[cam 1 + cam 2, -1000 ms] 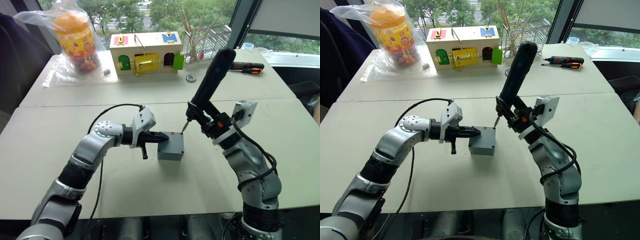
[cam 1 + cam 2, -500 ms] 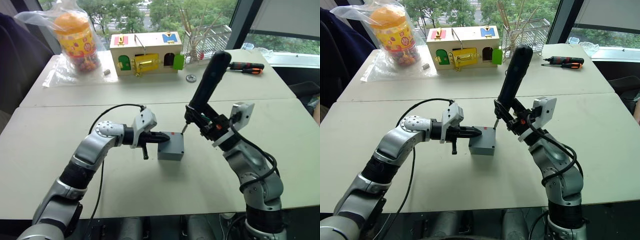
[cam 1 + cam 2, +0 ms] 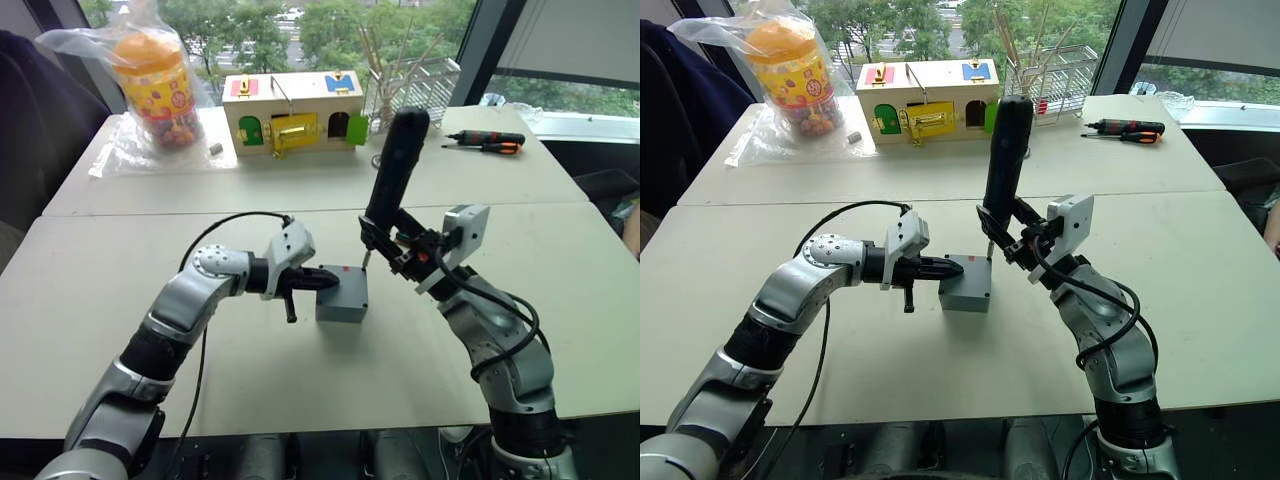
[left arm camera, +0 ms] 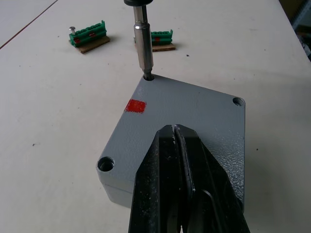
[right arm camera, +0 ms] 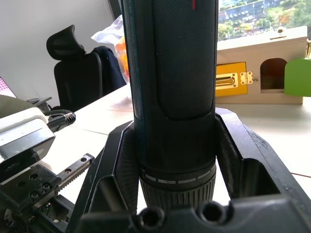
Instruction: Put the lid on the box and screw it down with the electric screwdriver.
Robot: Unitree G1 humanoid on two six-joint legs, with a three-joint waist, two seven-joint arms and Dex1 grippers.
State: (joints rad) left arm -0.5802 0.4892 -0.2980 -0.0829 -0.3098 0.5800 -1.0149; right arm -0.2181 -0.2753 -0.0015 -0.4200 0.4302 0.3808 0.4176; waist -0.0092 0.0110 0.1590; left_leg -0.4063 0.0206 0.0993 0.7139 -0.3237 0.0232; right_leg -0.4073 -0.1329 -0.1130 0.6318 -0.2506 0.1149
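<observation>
The grey box (image 3: 342, 306) stands mid-table with the lid (image 4: 194, 109) seated on it, a red mark on the lid's top. My left gripper (image 4: 173, 129) is shut, its fingertips lying over the middle of the lid with nothing between them. The black electric screwdriver (image 3: 392, 165) stands almost upright, and my right gripper (image 3: 408, 252) is shut on its lower body. Its metal bit (image 4: 143, 41) sits in the screw hole at one corner of the lid. The two other corner holes that show are open.
Behind the box, two green terminal blocks (image 4: 88, 37) lie on the table. On the far table are a wooden box with coloured doors (image 3: 293, 110), a bagged orange jar (image 3: 150, 75), a wire rack (image 3: 418, 82) and hand screwdrivers (image 3: 487, 140).
The right arm has swung the electric screwdriver from a lean to nearly upright and shifted it left, keeping the bit on the lid's corner. The left gripper has stayed on the lid.
</observation>
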